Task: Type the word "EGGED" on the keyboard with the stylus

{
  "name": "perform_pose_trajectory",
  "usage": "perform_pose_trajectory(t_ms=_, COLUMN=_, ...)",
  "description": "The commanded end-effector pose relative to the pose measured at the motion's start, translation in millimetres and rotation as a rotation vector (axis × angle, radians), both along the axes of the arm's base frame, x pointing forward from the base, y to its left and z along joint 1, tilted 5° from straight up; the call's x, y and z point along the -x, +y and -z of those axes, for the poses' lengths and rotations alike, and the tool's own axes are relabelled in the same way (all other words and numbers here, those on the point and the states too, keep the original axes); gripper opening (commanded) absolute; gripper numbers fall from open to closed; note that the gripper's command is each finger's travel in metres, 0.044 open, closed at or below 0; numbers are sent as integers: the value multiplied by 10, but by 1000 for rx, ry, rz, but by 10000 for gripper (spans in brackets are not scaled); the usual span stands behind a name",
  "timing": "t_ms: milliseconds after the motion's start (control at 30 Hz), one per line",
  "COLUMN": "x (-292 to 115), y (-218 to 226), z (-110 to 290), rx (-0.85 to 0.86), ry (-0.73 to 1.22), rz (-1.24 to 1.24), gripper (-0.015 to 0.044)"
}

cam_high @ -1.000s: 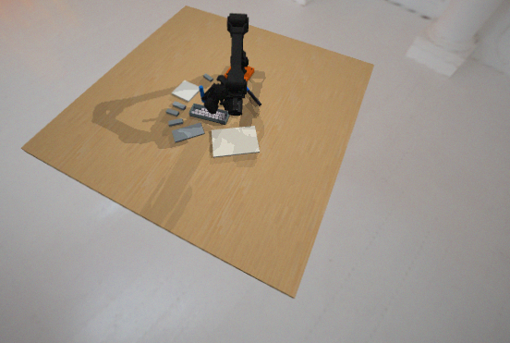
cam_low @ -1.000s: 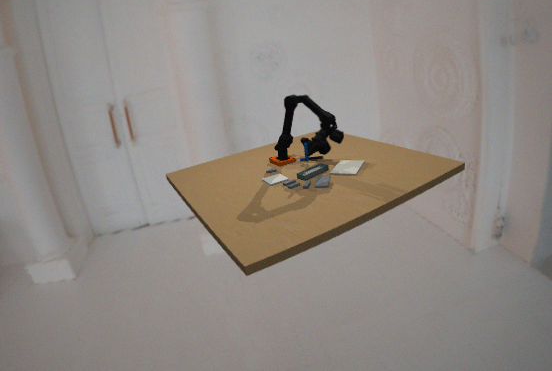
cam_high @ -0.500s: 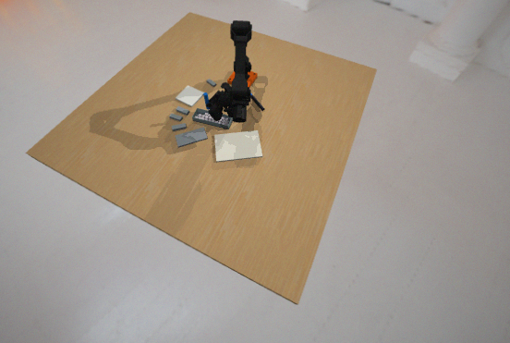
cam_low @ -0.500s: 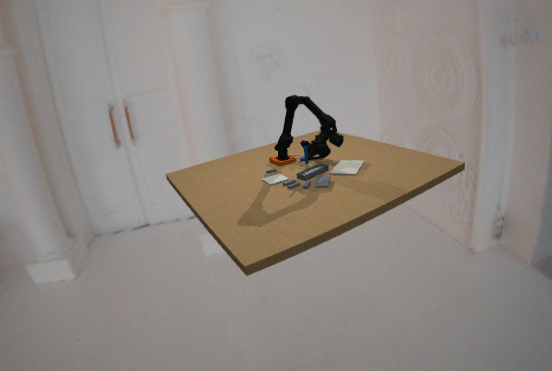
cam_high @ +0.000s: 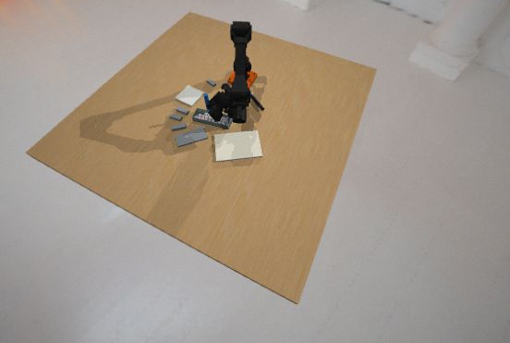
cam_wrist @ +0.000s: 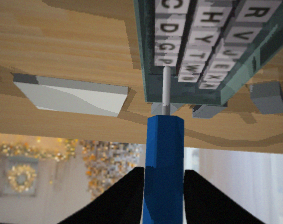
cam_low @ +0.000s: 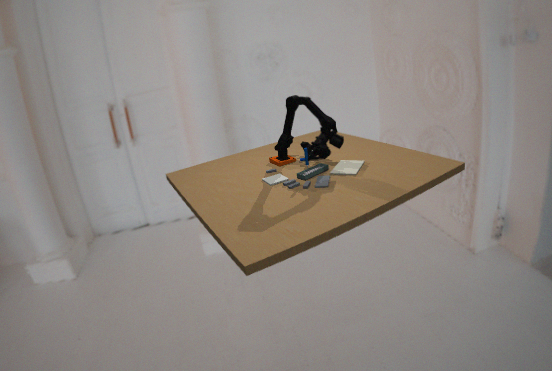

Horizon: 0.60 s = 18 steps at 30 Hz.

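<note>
The claw (cam_wrist: 163,192) pinches the blue stylus (cam_wrist: 163,150), whose long axis runs straight ahead so its grey tip is held above the keyboard (cam_wrist: 157,85) on the surface (cam_wrist: 67,45), beside the P key.

White glossy floor (cam_high: 416,238). White double doors (cam_low: 107,122), 2 copper handles, far left. White column bases (cam_high: 443,59) far right. Pale walls (cam_low: 425,57).

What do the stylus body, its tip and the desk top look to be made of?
Stylus: body looks like matte blue plastic, faceted and evenly coloured. Tip: a thin pale grey rod, possibly metal. Desk: light wood or wood-look laminate, going by its grain streaks and dull finish.
</note>
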<state>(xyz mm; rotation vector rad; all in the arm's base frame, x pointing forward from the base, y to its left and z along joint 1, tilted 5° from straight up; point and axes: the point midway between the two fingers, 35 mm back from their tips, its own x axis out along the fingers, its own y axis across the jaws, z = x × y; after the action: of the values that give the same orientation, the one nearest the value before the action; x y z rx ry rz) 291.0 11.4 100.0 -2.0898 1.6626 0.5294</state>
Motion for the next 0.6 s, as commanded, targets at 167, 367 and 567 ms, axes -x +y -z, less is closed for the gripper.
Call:
perform_pose_trajectory(t_ms=167, x=0, y=6, z=53, rx=-3, ry=-1, rz=3, gripper=81)
perform_pose_trajectory(t_ms=367, x=-2, y=7, z=75, rx=-3, ry=-1, rz=3, gripper=81)
perform_pose_trajectory(t_ms=567, x=-3, y=8, z=94, rx=-3, ry=-1, rz=3, gripper=81)
